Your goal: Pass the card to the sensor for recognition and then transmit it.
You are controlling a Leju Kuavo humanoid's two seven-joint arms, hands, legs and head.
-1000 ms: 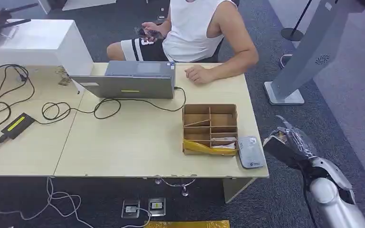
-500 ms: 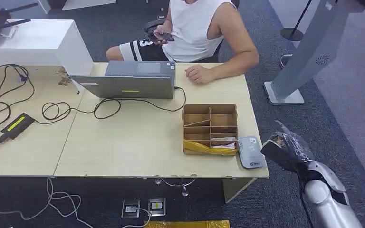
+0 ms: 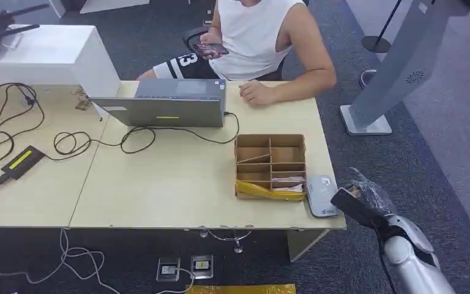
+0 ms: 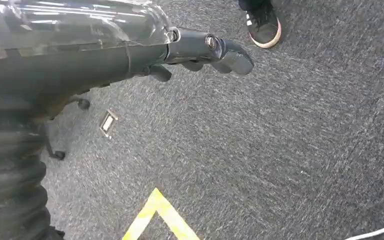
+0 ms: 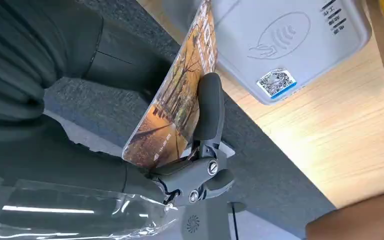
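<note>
My right hand (image 3: 356,197) hangs just off the table's right edge, beside the grey card sensor (image 3: 323,195) lying at the table's front right corner. In the right wrist view the hand (image 5: 200,150) pinches an orange picture card (image 5: 177,102) between thumb and fingers, the card edge close to the sensor (image 5: 290,45) with its contactless symbol and QR sticker. My left hand (image 4: 200,50) hangs over grey carpet, fingers open, holding nothing.
A brown divided cardboard box (image 3: 270,165) stands left of the sensor. A laptop (image 3: 162,104), cables and a power brick (image 3: 21,160) lie on the table (image 3: 159,184). A seated person rests a hand (image 3: 254,95) on the far edge. A grey kiosk stand (image 3: 391,79) is at the right.
My right hand with the card has moved down and left, closer to the sensor at the table's corner. The person has moved the phone.
</note>
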